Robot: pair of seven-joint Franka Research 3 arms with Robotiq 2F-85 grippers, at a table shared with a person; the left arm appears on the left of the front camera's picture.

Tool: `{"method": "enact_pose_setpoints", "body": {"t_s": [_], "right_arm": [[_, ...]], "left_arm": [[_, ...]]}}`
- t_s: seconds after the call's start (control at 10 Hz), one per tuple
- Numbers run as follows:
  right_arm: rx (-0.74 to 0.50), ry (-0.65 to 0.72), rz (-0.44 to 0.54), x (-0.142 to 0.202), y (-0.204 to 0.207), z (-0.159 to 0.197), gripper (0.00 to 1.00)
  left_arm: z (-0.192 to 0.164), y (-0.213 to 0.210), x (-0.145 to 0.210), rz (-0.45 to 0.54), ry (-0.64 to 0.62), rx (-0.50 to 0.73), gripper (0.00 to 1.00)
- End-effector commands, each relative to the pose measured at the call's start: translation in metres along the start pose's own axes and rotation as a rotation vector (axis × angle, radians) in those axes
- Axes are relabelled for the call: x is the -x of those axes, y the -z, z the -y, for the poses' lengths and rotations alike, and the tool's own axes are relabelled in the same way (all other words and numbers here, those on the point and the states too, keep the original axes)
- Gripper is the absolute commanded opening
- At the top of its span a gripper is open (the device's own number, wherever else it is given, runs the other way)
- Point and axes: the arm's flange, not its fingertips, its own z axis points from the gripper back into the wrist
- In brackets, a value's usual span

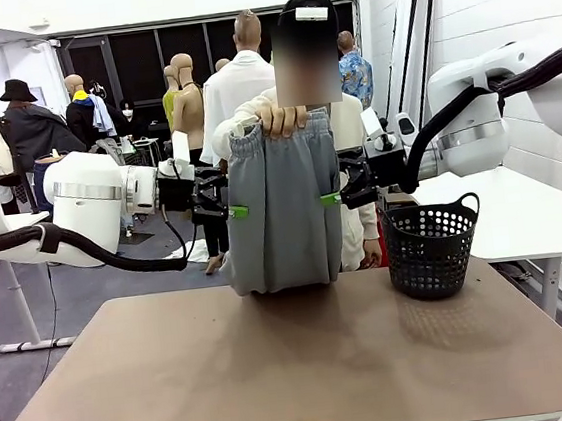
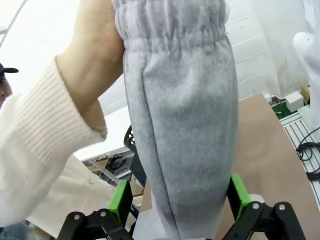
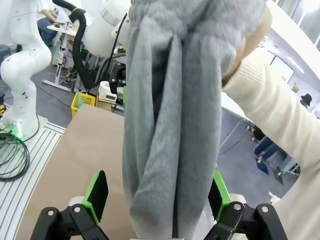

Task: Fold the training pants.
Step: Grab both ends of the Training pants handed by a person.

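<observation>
The training pants [image 1: 283, 210] hang long-axis vertical from the person's hand [image 1: 284, 120], lower end at the table [image 1: 298, 370], with the left tool [image 1: 221, 199] and right tool [image 1: 347, 183] (jaws apart, nothing clamped) straddling their opposite side edges, equally near.

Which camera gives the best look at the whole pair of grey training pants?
The front view: the training pants hang full length from the person's hand, down to the table. The left wrist view shows the waistband and one side close up; the right wrist view shows bunched folds.
</observation>
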Motion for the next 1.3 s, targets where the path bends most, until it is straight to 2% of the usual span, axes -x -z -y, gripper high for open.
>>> {"method": "enact_pose_setpoints", "body": {"t_s": [0.0, 0.3, 0.8, 1.2], "right_arm": [[-0.016, 0.033, 0.027, -0.009, 0.001, 0.004, 1.00], [-0.047, 0.050, 0.045, -0.018, 0.003, 0.003, 1.00], [-0.083, 0.075, 0.074, -0.015, 0.008, 0.002, 1.00], [-0.081, 0.084, 0.087, -0.013, 0.015, 0.011, 1.00]], "left_arm": [[-0.004, 0.006, -0.008, 0.009, -0.037, -0.030, 1.00], [-0.005, 0.009, -0.017, 0.038, -0.073, -0.037, 1.00], [-0.005, 0.014, -0.011, 0.101, -0.189, 0.003, 1.00], [-0.004, 0.021, -0.016, 0.129, -0.174, 0.039, 1.00]]}}
